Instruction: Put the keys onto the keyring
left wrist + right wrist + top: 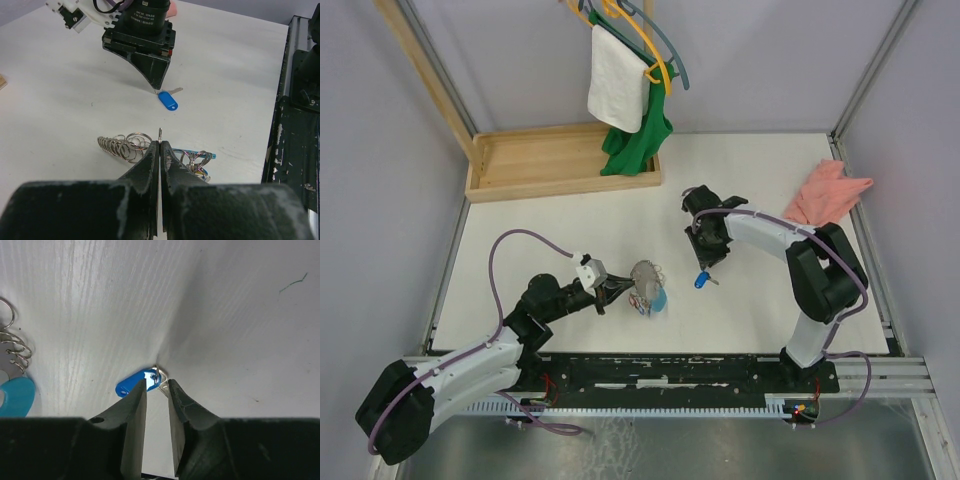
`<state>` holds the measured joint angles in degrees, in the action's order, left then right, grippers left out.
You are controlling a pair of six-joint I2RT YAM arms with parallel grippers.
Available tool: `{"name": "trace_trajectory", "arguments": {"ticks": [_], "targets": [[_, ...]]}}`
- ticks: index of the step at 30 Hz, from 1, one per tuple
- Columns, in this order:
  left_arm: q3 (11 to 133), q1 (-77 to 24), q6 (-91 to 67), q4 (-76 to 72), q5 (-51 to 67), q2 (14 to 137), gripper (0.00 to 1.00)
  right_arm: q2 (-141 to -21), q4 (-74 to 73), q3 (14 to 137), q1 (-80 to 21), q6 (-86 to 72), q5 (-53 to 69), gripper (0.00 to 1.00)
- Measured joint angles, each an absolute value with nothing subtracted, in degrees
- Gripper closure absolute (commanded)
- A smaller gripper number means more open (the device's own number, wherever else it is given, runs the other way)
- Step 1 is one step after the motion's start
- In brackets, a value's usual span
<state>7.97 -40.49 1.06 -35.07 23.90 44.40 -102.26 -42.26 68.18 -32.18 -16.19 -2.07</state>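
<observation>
A key with a blue head (pixel 702 280) lies flat on the white table (pixel 560 225). My right gripper (pixel 708 262) hangs just above it, tips down. In the right wrist view the jaws of this gripper (pixel 157 382) stand a little apart, open, with the blue key (pixel 131 385) and its metal blade just past the tips. My left gripper (pixel 160 144) is shut on a thin keyring (pixel 160 133) that stands upright on edge between its fingertips. From it hangs a bunch of rings (pixel 125 145). The blue key (pixel 168 100) rests beyond, under the right gripper (pixel 156 85).
A teal tag (pixel 660 299) and more rings (pixel 197 159) hang in the bunch. At the back left stands a wooden tray (pixel 565 180), with a white towel (pixel 616 90) and a green cloth (pixel 638 140) on hangers. A pink cloth (pixel 825 192) sits back right.
</observation>
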Motion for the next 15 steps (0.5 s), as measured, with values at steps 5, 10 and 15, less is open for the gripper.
{"name": "trace_trajectory", "arguments": {"ticks": [5, 10, 15], "targets": [[7.99, -40.49, 1.08, -34.74, 24.10, 44.31, 0.97, -99.88, -41.58, 66.57, -31.31, -16.14, -1.93, 0.51], [8.05, -40.49, 1.08, -34.65, 24.16, 44.31, 0.97, -94.96, -40.69, 61.10, -30.57, -16.25, -0.49, 0.44], [8.19, -40.49, 1.08, -34.44, 24.25, 44.34, 0.97, -94.65, -39.13, 57.12, -30.26, -16.71, 0.95, 0.40]]}}
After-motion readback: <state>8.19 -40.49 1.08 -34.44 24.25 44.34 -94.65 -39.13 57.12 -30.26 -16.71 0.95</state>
